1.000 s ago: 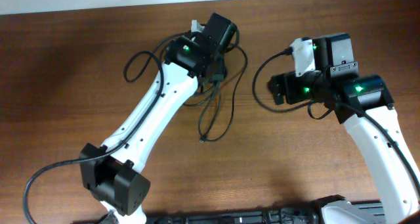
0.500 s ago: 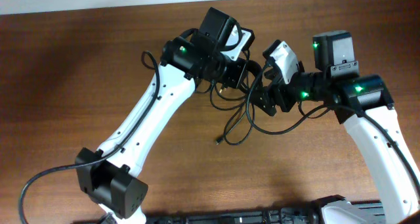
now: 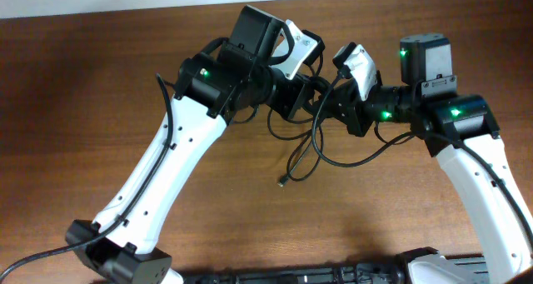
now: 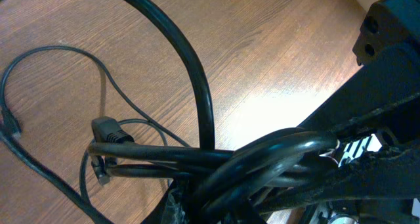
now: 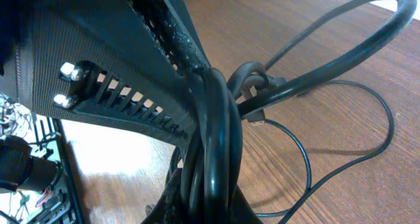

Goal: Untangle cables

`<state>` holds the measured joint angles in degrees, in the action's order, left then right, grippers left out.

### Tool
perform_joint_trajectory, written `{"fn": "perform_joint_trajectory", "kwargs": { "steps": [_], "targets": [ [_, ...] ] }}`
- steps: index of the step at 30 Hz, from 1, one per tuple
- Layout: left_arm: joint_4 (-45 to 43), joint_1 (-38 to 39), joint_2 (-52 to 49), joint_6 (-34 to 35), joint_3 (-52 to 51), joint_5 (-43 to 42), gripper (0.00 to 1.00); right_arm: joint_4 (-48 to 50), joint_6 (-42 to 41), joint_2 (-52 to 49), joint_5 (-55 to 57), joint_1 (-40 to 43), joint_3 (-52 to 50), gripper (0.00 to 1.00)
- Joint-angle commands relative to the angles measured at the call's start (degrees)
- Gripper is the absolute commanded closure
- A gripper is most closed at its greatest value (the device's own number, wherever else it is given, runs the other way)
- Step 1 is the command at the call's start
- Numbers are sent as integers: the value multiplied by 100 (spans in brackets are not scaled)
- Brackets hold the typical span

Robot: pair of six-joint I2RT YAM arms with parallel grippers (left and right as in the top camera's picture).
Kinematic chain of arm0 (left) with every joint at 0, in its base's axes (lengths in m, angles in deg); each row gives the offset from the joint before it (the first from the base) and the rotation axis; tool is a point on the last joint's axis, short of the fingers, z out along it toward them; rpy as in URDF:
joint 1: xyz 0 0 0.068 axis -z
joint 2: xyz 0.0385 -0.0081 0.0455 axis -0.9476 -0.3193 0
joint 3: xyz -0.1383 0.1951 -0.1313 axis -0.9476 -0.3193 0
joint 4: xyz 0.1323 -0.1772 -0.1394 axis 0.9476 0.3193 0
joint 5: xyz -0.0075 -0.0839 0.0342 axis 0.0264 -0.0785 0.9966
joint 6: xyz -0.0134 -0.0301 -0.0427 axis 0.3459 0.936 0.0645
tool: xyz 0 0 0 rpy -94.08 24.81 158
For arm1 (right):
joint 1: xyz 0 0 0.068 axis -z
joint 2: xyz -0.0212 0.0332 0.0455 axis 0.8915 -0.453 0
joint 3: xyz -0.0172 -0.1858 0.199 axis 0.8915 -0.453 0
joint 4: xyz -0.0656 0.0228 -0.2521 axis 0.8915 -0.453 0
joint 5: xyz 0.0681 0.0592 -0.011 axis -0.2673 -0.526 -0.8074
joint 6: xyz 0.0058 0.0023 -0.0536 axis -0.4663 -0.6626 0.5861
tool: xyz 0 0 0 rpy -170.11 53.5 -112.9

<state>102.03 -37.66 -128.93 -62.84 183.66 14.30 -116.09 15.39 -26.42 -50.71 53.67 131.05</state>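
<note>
Cables (image 4: 262, 155) bunched between left gripper (image 3: 310, 99) and right gripper (image 3: 333, 111), apparently pinched.

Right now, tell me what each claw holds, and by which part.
Both hold the cables. The left claw and the right claw each clamp the bunched strands at the tangle's top, side by side; loose loops hang below.

Thin black cables (image 4: 151, 156), glossy, knotted as one bundle and raised off the worktop (image 3: 100, 109) near the middle of its far edge. Several strands side by side through the knot, slack loops spilling down toward the worktop's centre. One small plug end (image 3: 283, 181) lowest, nearest the centre; another angled plug (image 4: 108, 133) just beside the bundle.
</note>
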Motion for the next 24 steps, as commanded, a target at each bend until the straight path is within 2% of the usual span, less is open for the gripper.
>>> {"fn": "perform_joint_trajectory", "kwargs": {
  "steps": [1, 2, 3, 4, 5, 6, 8, 11, 13, 15, 18, 20, 22, 23, 24],
  "targets": [
    [-17, -24, 151, -28, 120, -125, 56, 33, 59, -24, -179, 4, 17, 96],
    [17, -24, 151, 356, 120, 109, 31, 70, 57, -24, -98, 11, 17, 96],
    [94, -26, 151, 763, 120, 409, 18, 120, 57, -24, -11, 15, 17, 96],
    [214, -52, 151, 1115, 120, 616, 9, 199, 50, -24, 79, 15, 17, 96],
    [402, -129, 153, 1486, 120, 647, 9, 275, -94, -24, 192, 15, 17, 96],
    [527, -197, 153, 1731, 120, 632, 9, 323, -184, -24, 240, 15, 17, 96],
    [658, -278, 153, 1932, 122, 466, 17, 372, -184, -24, 229, 13, 17, 96],
    [610, -269, 153, 1928, 120, 70, 37, 376, -225, -24, 229, 13, 17, 96],
    [560, -271, 153, 1928, 122, 48, 45, 376, -225, -24, 227, 13, 17, 96],
    [476, -256, 153, 1930, 120, -37, 47, 389, -221, -24, 90, 13, 17, 96],
    [374, -225, 153, 2131, 120, -39, 39, 581, -225, -24, -136, 13, 17, 96],
    [264, -210, 153, 2236, 120, -35, 39, 608, -382, -24, -275, 11, 17, 96],
    [66, -168, 153, 2236, 120, -33, 42, 632, -656, -24, -431, 9, 17, 96],
    [-57, -138, 153, 2236, 120, -13, 49, 632, -656, -24, -658, 9, 17, 96],
    [-162, -111, 153, 2234, 120, 13, 52, 634, -656, -24, -994, 9, 17, 96]
  ]
}}
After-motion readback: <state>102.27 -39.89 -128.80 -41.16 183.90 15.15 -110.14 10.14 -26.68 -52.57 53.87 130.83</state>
